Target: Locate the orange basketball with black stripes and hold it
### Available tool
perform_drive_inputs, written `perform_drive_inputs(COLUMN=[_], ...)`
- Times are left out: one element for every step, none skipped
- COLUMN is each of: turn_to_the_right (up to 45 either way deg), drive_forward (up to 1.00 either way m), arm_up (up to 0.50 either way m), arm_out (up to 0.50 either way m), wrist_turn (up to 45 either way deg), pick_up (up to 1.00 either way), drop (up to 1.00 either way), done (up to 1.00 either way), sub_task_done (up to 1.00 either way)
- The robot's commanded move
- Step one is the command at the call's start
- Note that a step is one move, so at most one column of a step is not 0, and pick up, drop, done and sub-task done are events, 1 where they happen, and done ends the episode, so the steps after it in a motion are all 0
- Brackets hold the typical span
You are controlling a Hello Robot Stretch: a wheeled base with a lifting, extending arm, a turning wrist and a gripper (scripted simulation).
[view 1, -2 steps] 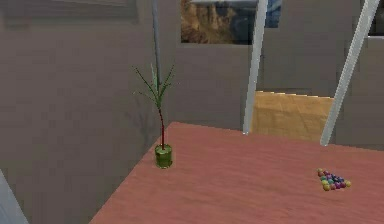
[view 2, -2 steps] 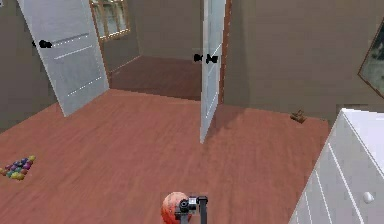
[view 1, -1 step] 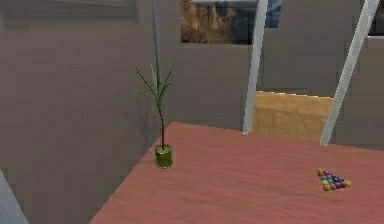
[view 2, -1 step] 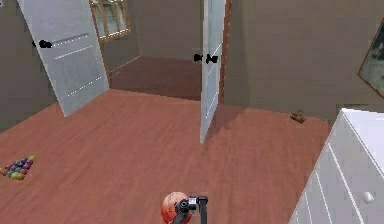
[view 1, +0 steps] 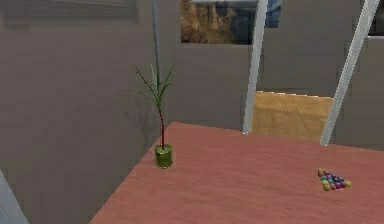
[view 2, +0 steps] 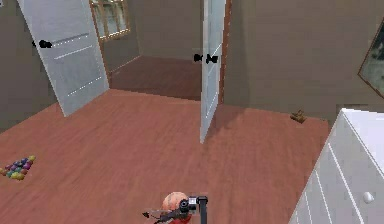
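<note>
A round orange-pink ball (view 2: 176, 202) sits at the arm side view's bottom edge, just left of the middle; no stripes can be made out on it. The gripper (view 2: 160, 212) lies right beside and below it, its dark body and thin fingers reaching left from the arm's end (view 2: 201, 207). Red-brown floor lies behind the ball. I cannot tell whether the gripper holds the ball or whether the ball rests on the floor.
A potted plant (view 1: 163, 152) stands on the floor ahead, with small coloured balls (view 1: 333, 180) to its right, seen again (view 2: 17, 169). Two white doors (view 2: 65, 52) (view 2: 212, 72) stand ajar. A white dresser (view 2: 345, 170) fills the lower right. A small brown thing (view 2: 298, 116) lies by the far wall.
</note>
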Motion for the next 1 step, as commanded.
perform_drive_inputs(turn_to_the_right=[0.0], drive_forward=[0.00], arm_up=[0.00], arm_out=[0.00], wrist_turn=[45.0], pick_up=[0.00], drop=[0.00], done=[0.00], sub_task_done=[0.00])
